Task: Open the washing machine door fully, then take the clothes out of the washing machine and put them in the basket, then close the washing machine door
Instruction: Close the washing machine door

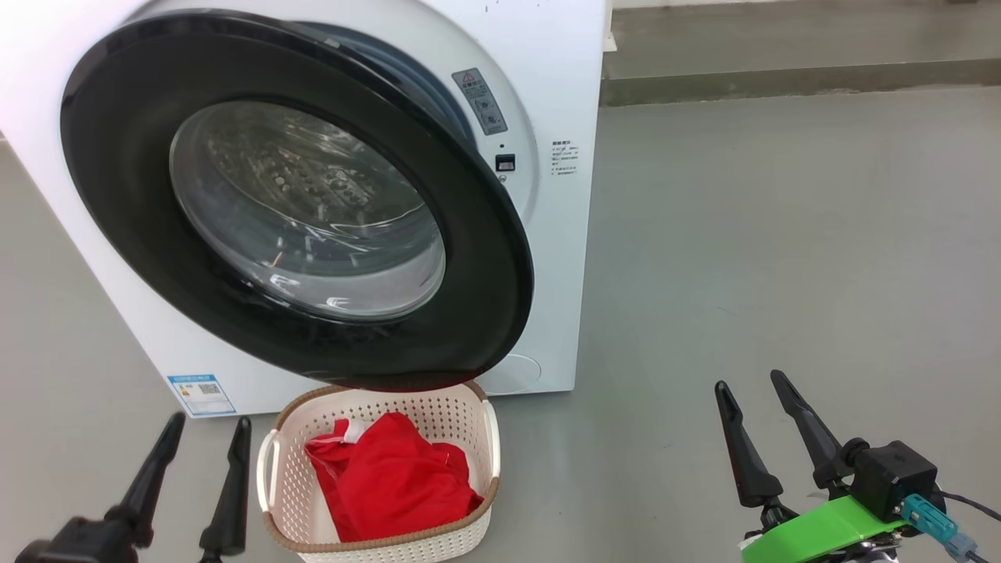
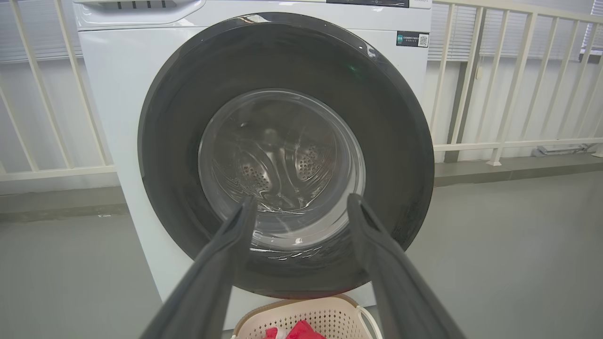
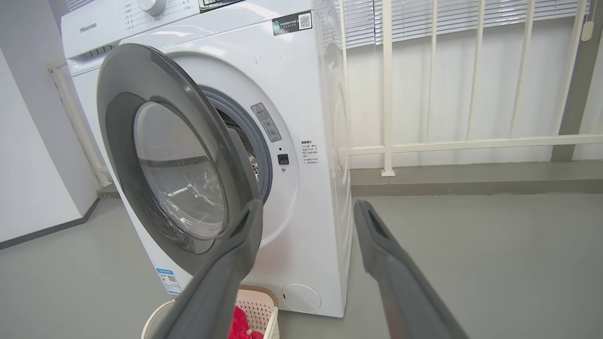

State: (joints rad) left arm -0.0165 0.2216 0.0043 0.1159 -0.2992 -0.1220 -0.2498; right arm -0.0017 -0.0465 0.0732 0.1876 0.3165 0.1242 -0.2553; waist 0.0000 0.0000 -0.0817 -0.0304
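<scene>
Grey floor (image 1: 782, 234): basket (image 1: 438, 414) just right of left end effector (image 1: 209, 421).

The smooth grey floor (image 1: 782, 234) carries the white washing machine (image 1: 567, 258) and, just in front of its lower face, the cream basket (image 1: 291, 478). The two perhaps touch, but the spot is hidden.

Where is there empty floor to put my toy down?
The big bare floor lies right of the washer, ahead of the right claw. A narrower strip runs between the basket and that claw. It's crowded under the door: the basket of red clothes sits there, left claw beside it.
</scene>
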